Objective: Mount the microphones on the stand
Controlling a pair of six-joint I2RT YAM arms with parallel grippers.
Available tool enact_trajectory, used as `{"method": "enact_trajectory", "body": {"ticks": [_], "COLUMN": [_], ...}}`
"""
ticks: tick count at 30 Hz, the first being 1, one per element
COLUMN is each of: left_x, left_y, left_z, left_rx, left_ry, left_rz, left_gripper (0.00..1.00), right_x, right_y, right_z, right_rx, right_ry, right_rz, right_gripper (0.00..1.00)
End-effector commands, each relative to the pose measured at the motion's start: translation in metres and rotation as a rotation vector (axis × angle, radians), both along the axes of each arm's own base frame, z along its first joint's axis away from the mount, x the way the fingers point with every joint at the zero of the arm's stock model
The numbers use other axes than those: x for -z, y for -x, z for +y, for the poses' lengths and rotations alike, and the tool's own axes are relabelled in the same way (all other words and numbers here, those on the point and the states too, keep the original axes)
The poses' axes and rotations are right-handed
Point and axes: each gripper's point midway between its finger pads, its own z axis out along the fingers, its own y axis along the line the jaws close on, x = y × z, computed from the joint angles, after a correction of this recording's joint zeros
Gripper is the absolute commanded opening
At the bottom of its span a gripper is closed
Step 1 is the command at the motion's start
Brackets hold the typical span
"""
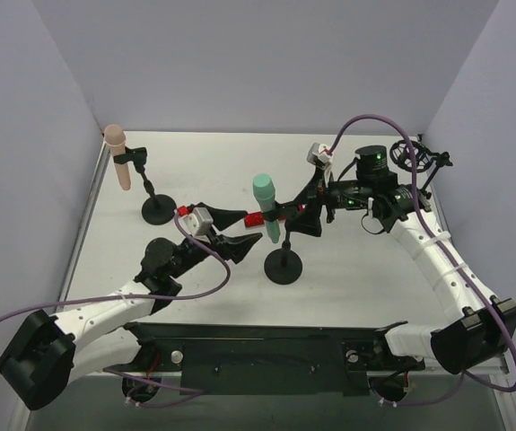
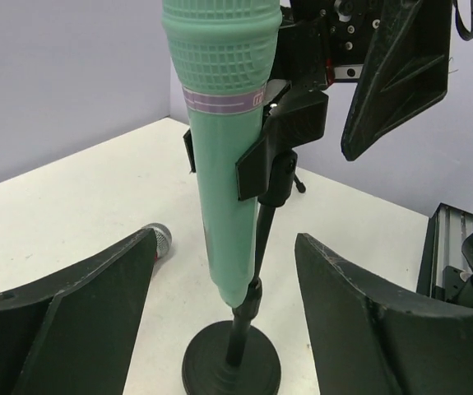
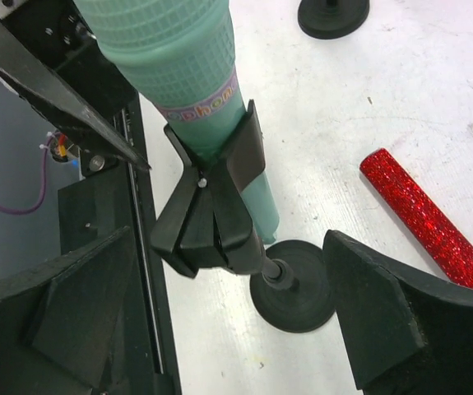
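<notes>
The mint green microphone [image 1: 267,208] sits near the middle of the worktop [image 1: 204,171], clamped in the black clip [image 2: 279,136] of the centre stand [image 1: 284,267]. Its head points up and its tail hangs down beside the thin rod, above the round black base. The body is smooth pale mint plastic tapering to a blunt end. The head is moulded with a fine square grid, and just below it runs a lilac band with small lettering.

The left gripper [image 1: 240,232] stands at 9 o'clock of this microphone and the right gripper [image 1: 304,214] at 3 o'clock. Both are released, each with its fingers spread wide to either side of the green body and touching nothing.

The pink microphone [image 1: 117,158] is at 10 o'clock on the worktop, held head-up in the clip of the left stand [image 1: 157,209]. It is pale, matte and slightly tilted.

The red microphone [image 3: 428,218] lies flat on the worktop just beyond the centre stand's base. It has a glittery red barrel, and the left wrist view shows its silver mesh head [image 2: 161,239].

A third stand [image 1: 424,162] is at 2 o'clock, near the wall.
</notes>
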Motion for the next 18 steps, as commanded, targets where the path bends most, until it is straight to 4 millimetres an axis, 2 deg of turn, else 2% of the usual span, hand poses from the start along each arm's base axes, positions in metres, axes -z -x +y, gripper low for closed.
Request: {"method": "enact_trajectory", "body": {"ticks": [1,4,7,10,12,16,18], "left_x": [0.014,0.027,0.045,0.061,0.065,0.056,0.051], "left_y": [0.006,0.020,0.037,0.047,0.055,0.066,0.063], "left_z": [0.011,0.012,0.000,-0.014,-0.025,-0.050,-0.057], "left_rx": [-0.038,-0.031,-0.011,-0.005,-0.005,-0.018,-0.049], "left_ry": [-0.082,-0.126,-0.181,-0.248,-0.268,-0.266,-0.246], "left_rz": [0.069,0.063,0.061,0.048,0.038,0.011,0.001], "left_gripper": [0.79,0.76,0.72,0.69,0.68,0.64,0.64], "right_x": [-0.008,0.008,0.027,0.036,0.042,0.054,0.065], "right_y": [0.010,0.013,0.012,0.011,0.012,0.008,0.009], "right_z": [-0.011,-0.021,-0.032,-0.040,-0.043,-0.046,-0.047], "right_rx": [-0.030,-0.018,-0.008,0.008,0.016,0.057,0.065], "right_ry": [-0.015,0.044,0.110,0.130,0.131,0.106,0.101], "right_rz": [-0.078,-0.098,-0.136,-0.151,-0.158,-0.156,-0.151], "right_gripper": [0.93,0.96,0.96,0.97,0.97,0.98,0.98]}}
